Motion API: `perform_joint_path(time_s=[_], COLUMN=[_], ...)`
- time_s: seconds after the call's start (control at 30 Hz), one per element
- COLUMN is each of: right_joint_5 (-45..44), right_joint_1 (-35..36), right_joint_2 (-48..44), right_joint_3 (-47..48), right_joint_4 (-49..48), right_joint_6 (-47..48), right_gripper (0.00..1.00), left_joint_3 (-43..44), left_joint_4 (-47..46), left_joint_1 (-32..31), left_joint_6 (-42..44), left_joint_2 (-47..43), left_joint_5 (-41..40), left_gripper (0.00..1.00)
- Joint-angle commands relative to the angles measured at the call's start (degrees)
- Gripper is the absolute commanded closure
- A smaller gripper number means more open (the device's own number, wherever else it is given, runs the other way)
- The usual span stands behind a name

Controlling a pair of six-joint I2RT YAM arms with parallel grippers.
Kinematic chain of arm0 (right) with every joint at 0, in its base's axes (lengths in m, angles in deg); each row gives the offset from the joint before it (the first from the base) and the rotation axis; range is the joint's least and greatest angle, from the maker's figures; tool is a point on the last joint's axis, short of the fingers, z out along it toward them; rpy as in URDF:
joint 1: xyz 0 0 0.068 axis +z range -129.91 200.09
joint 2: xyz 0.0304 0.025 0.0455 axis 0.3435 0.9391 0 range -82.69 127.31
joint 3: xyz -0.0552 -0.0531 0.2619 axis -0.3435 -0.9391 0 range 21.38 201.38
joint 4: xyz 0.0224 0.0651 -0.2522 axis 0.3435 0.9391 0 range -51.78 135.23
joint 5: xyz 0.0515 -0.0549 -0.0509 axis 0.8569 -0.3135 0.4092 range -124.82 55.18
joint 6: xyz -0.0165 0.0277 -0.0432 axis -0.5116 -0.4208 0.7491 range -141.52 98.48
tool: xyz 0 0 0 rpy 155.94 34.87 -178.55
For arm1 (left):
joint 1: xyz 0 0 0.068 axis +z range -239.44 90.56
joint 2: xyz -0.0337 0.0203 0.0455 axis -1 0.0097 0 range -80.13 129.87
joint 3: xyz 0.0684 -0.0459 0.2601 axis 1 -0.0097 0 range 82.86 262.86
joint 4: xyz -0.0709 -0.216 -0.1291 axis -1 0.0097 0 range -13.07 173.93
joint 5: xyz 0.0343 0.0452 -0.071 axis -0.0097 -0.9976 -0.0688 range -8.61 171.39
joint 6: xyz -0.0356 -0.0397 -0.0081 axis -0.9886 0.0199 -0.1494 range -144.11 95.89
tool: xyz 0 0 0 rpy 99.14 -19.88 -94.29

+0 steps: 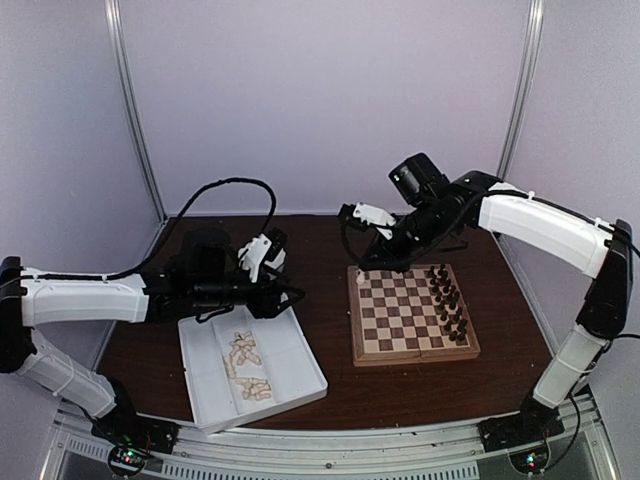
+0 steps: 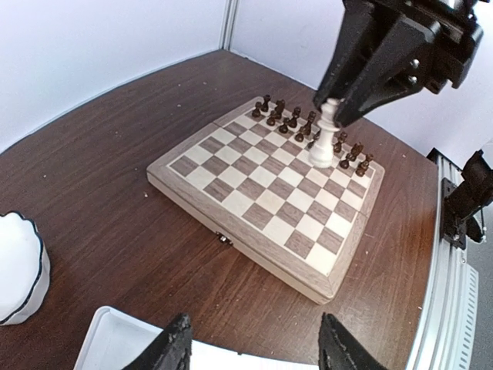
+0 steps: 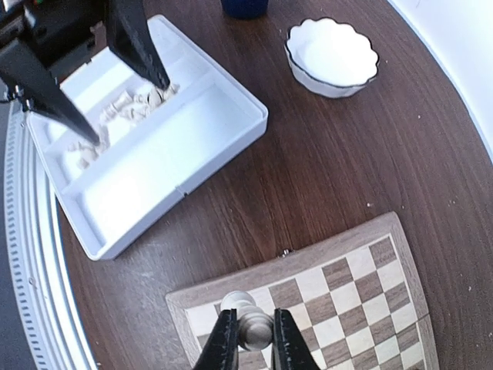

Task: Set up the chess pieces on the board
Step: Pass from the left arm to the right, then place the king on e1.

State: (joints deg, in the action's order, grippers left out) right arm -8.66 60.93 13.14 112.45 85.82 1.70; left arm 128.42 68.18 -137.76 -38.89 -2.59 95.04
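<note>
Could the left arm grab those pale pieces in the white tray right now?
Probably yes. The left end effector hangs open over the white tray holding the cream pieces, nothing lies between, and the right end effector is off over the board.

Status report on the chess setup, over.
Left gripper open above white plastic tray. Right gripper shut on cream wooden chess piece, at corner of checkered wooden board. Dark pieces lined along opposite edge; nothing in the way.
</note>
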Motion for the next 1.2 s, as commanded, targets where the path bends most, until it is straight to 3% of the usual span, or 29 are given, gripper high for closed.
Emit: perform_joint_path(time_s=[0.0, 0.53, 0.8, 1.17], right_joint_5=[-6.58, -11.99, -9.3, -8.59], right_joint_1=[-0.62, -4.47, -5.2, -0.77], right_joint_2=[-4.04, -15.78, -8.96, 2.27], right_joint_3=[-5.94, -23.16, -19.72, -14.99], right_joint_4=[-0.05, -4.26, -9.36, -13.58], right_joint_6=[4.43, 4.77, 3.05, 5.45], right_gripper=[1.0, 1.0, 1.0, 1.0], left_joint_3=[-0.88, 5.32, 4.36, 1.95], left_joint_4=[0.66, 2.34, 2.78, 4.8], left_joint_1=[0.74, 2.27, 2.26, 2.43], left_joint_6=[0.73, -1.91, -2.26, -1.46], left_joint_2=[-1.15, 5.13, 3.88, -0.17], left_joint_5=[-3.23, -5.8, -7.79, -11.19], left_gripper=[0.44, 0.44, 0.44, 0.44])
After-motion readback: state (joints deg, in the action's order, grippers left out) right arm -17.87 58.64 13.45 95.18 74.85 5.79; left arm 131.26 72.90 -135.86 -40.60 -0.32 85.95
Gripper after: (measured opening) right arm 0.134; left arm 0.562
